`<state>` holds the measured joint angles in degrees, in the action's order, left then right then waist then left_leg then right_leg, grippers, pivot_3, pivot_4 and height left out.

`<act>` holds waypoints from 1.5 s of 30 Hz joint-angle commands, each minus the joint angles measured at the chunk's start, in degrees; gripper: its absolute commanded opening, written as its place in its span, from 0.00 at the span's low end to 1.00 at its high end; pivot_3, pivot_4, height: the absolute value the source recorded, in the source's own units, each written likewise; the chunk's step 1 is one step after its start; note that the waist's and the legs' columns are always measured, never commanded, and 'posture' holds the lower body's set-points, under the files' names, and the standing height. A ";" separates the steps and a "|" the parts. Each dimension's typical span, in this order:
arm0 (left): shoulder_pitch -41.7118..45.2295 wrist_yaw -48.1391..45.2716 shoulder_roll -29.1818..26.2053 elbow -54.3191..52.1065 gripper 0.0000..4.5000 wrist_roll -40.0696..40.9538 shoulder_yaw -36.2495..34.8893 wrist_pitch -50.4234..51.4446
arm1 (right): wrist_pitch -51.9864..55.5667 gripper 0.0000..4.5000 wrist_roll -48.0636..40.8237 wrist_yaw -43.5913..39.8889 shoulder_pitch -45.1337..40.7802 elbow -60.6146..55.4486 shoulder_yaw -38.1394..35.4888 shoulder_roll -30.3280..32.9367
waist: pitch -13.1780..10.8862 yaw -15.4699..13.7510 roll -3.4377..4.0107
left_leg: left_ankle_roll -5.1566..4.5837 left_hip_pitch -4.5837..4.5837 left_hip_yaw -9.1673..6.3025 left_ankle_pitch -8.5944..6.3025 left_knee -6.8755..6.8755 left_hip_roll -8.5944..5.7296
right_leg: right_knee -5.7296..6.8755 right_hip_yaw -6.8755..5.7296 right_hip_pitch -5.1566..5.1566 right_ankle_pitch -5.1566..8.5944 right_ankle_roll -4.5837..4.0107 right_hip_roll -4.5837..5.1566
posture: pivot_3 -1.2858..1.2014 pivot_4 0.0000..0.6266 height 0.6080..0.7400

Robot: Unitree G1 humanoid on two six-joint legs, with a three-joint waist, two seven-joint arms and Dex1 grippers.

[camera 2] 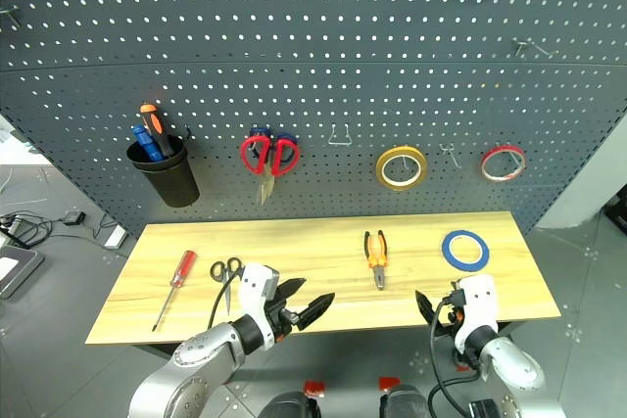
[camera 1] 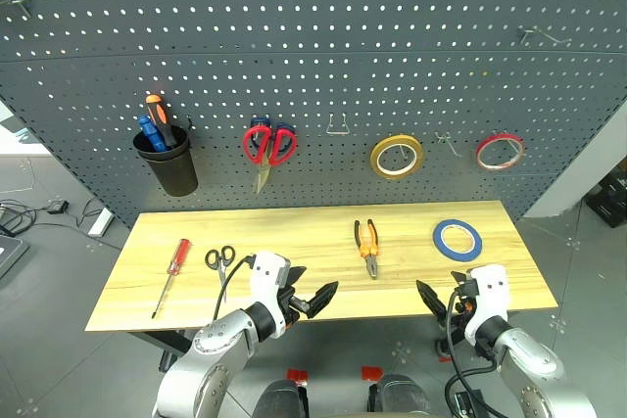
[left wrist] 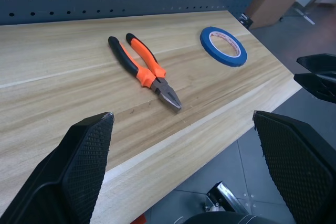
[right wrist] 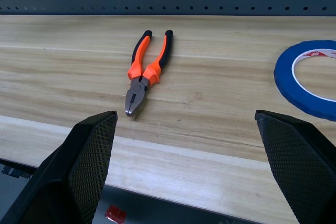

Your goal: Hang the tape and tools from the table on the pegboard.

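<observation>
Both my jaws spread wide, empty: left gripper and right gripper hang off table front edge. Pliers lie between them, blue tape beyond right. Pliers probably heavy, rigid; pinch rubber handles

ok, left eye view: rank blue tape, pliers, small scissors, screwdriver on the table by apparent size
1. Screwdriver, longest.
2. Pliers.
3. Blue tape, close to the pliers; hard to separate.
4. Small scissors, smallest.
</observation>
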<state>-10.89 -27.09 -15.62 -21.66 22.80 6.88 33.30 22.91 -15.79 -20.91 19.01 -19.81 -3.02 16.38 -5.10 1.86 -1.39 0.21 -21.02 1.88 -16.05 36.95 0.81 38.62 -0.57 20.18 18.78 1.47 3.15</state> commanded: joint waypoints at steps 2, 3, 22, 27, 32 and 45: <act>0.02 -1.11 -0.56 -1.70 0.99 0.02 0.33 -2.06 | -0.71 1.00 0.01 -0.23 -0.59 -0.62 0.08 -0.01 | 0.00 0.00 0.00 | 0.00 0.00 0.00 0.00 0.00 0.00 | 0.00 0.00 0.00 0.00 0.00 0.00 | 0.49 0.10 1.00; 0.08 -1.18 -0.59 -1.40 0.99 -0.06 0.34 -2.29 | -0.72 1.00 0.01 -0.23 -0.63 -0.57 0.08 -0.03 | 0.00 0.00 0.00 | 0.00 0.00 0.00 0.00 0.00 0.00 | 0.00 0.00 0.00 0.00 0.00 0.00 | 0.49 0.10 1.00; -1.12 -1.20 -0.73 0.23 0.99 -0.69 -0.41 -4.01 | -0.88 1.00 -0.03 -0.30 -0.44 -0.28 0.48 -0.33 | 0.00 -0.05 0.00 | 0.00 0.00 0.00 0.00 0.01 0.00 | 0.00 0.00 0.00 0.00 0.00 0.00 | 0.49 0.11 1.00; -0.53 -1.00 -0.87 0.79 0.99 -1.13 -0.39 -4.42 | -1.03 1.00 -0.03 -0.19 -0.47 -0.18 0.54 -0.45 | 0.00 -0.05 0.00 | 0.00 0.00 0.00 0.00 0.00 0.00 | 0.00 0.00 0.00 0.00 0.00 0.00 | 0.49 0.11 1.00; 0.54 0.34 -0.59 1.53 0.99 -2.31 -1.08 -5.24 | -0.89 1.00 -0.07 -0.11 -0.44 -0.36 0.46 -0.52 | 0.00 -0.05 0.00 | 0.00 0.00 0.00 0.00 0.01 0.00 | 0.00 0.00 0.00 0.00 0.00 0.00 | 0.49 0.11 1.00; 5.25 3.61 0.56 0.58 0.99 -3.79 -0.18 -3.14 | -0.23 1.00 -0.74 -0.22 -0.16 -1.41 -1.23 0.50 | -0.03 -0.05 -0.02 | 0.00 0.00 0.00 0.00 0.01 0.00 | 0.00 0.00 -0.01 0.00 0.00 0.00 | 0.48 0.13 1.00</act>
<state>-6.54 -24.07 -15.38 -19.59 19.15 6.51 30.25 22.92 -15.86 -20.96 19.08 -19.35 -2.95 16.37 -5.13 1.81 -1.42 0.21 -21.02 1.88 -16.05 36.96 0.81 38.63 -0.57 20.16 18.77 1.47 3.15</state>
